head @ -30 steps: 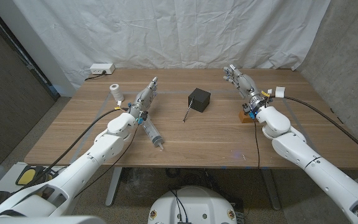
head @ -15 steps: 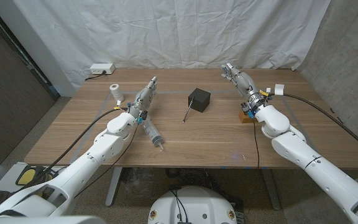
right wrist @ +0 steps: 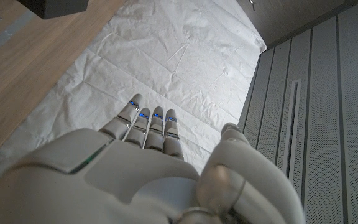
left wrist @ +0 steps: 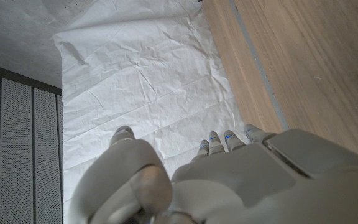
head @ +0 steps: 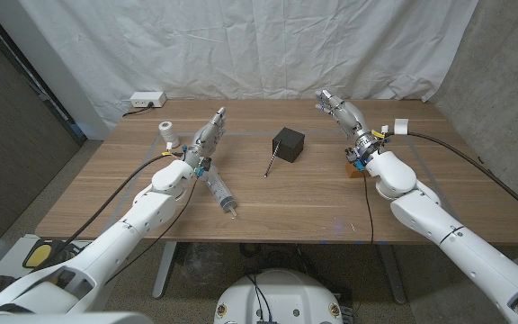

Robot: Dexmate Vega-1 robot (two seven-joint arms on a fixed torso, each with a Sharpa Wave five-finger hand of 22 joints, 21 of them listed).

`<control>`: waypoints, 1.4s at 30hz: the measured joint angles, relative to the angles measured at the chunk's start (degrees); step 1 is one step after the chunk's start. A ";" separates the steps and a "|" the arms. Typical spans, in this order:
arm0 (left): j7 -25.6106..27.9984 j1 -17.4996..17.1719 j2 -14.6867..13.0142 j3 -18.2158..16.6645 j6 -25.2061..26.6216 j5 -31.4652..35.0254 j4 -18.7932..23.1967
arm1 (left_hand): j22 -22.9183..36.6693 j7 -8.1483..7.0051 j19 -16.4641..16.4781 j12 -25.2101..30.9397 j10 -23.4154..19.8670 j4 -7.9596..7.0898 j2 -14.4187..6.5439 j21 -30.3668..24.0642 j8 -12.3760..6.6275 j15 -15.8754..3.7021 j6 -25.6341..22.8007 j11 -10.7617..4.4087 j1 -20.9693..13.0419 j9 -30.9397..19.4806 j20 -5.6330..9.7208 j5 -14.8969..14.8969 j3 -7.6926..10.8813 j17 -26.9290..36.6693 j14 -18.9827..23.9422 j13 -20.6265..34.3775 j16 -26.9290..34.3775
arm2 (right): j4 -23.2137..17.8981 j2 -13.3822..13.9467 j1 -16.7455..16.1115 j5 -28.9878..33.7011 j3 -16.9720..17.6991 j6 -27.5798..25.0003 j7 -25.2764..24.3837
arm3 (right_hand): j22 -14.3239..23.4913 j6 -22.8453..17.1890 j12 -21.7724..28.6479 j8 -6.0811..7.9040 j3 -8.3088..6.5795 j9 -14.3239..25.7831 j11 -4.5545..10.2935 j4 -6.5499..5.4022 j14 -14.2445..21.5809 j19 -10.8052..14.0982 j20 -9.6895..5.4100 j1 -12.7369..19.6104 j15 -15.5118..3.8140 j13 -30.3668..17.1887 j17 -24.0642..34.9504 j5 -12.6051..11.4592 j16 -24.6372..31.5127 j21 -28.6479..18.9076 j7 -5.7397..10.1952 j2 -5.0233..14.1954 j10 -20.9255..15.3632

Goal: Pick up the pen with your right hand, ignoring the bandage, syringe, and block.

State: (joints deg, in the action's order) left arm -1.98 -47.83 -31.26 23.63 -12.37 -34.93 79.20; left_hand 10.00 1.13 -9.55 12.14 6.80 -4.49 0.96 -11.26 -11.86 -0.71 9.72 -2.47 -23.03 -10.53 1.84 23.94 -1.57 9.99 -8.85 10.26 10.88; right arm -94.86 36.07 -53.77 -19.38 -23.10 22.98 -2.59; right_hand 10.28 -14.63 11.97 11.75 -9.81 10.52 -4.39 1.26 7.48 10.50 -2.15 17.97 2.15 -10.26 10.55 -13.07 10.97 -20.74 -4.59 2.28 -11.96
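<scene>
The right hand point(head: 341, 112) has slid a bit toward the block point(head: 287, 142), open and empty, and should drop gently to the pen point(head: 272, 163), well apart, missing the block.

Both arms reach forward over the table. The left hand point(head: 209, 135) at 10 o'clock has straight fingers, holding nothing. The right hand point(head: 343, 112) at 2 o'clock is likewise extended, empty.
</scene>
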 measured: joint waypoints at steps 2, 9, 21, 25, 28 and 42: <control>-0.01 0.00 0.00 0.00 -0.10 -0.13 0.00 | 0.00 0.00 0.00 0.00 0.00 0.00 -0.22 0.00 0.00 -0.13 0.00 0.00 -0.22 0.00 0.00 0.00 0.00 0.00 0.12 0.00 0.00 | -0.15 -0.03 0.11 0.00 -0.22 0.00 0.00 | 0.00 0.00 0.00 0.00 0.00 0.00 0.00 0.00 0.00 0.00 0.00 0.23 0.00 0.00 0.00 0.00 0.00 0.00 0.00 0.23 0.00; 0.08 -1.11 -0.77 -0.58 -0.40 -0.25 1.10 | 0.00 0.00 0.00 0.00 -0.23 0.00 -0.22 0.00 0.00 -0.32 0.00 0.23 -0.22 0.00 0.00 0.00 0.00 0.00 0.31 0.00 0.00 | -0.62 -0.07 0.39 2.18 -0.81 0.35 -0.07 | -0.01 0.00 0.00 0.00 -0.20 0.00 0.21 0.19 0.00 0.00 0.00 0.23 0.00 0.00 0.00 0.00 0.00 0.44 0.00 0.23 -0.21; 0.30 -2.67 -0.95 -1.41 -1.90 -0.90 2.25 | 0.00 0.00 0.00 0.00 -0.53 0.00 -0.45 0.00 0.00 -0.32 0.00 -0.10 -0.45 0.01 0.00 0.00 0.00 0.00 0.31 0.00 0.00 | -1.74 0.03 0.53 4.65 -1.41 1.16 0.04 | -0.01 -0.31 0.00 0.00 -0.23 0.00 0.20 0.72 -0.01 0.52 -0.11 1.08 0.00 0.00 -0.01 0.49 0.00 0.44 0.30 0.45 -0.21; 0.81 -3.30 -0.72 -1.54 -2.30 -0.86 2.85 | 0.00 0.13 0.26 0.00 -1.03 0.24 -0.31 0.00 0.00 -0.44 -0.13 -0.21 -0.65 0.10 0.25 0.00 -0.24 0.00 0.99 0.00 0.00 | -1.98 0.16 0.53 5.89 -1.46 1.57 -0.01 | -0.01 -0.53 0.00 0.00 -0.24 0.00 0.20 0.71 0.31 0.52 -0.11 1.07 -0.32 0.00 -0.01 0.49 0.00 0.44 0.53 0.45 -0.21; 0.81 -3.67 -0.69 -1.61 -2.30 -0.86 3.22 | 0.00 -0.01 0.77 0.00 -1.55 0.25 -0.52 0.00 0.00 -0.75 -0.63 -0.13 -0.99 0.15 0.09 0.00 -0.25 0.00 1.30 0.00 0.00 | -1.98 0.16 0.53 6.69 -1.46 1.88 -0.12 | -0.01 -0.62 0.00 0.00 -0.47 0.00 0.20 0.95 0.31 0.52 -0.11 1.07 -0.31 0.00 -0.01 0.49 0.00 0.64 0.62 0.45 -0.21; 2.24 -4.63 -0.65 -1.78 -3.25 -0.34 4.35 | 0.00 -0.10 0.97 0.00 -1.74 0.24 -0.74 0.00 0.01 -0.47 -1.14 -0.31 -1.21 0.14 0.30 0.00 -0.24 0.00 1.58 0.00 0.00 | -2.58 0.72 0.19 12.83 -1.56 2.84 -2.70 | -0.01 -0.75 0.00 0.00 -0.88 0.00 0.20 1.84 0.30 0.52 -0.10 2.67 -0.31 0.00 -0.14 0.49 0.00 1.04 0.74 0.95 -0.21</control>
State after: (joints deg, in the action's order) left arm 0.25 -52.46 -31.91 21.85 -15.62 -35.26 83.55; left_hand 10.00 1.02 -8.59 12.14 5.07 -4.25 0.22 -11.26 -11.85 -1.18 8.58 -2.77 -24.25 -10.39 2.14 23.94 -1.82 9.99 -7.27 10.26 10.87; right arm -97.44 36.79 -53.58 -6.55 -24.66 25.82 -5.29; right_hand 10.27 -15.38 11.97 11.75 -10.70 10.52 -4.19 3.09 7.78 11.02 -2.25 20.64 1.84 -10.26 10.41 -12.58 10.97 -19.70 -3.85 3.23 -12.18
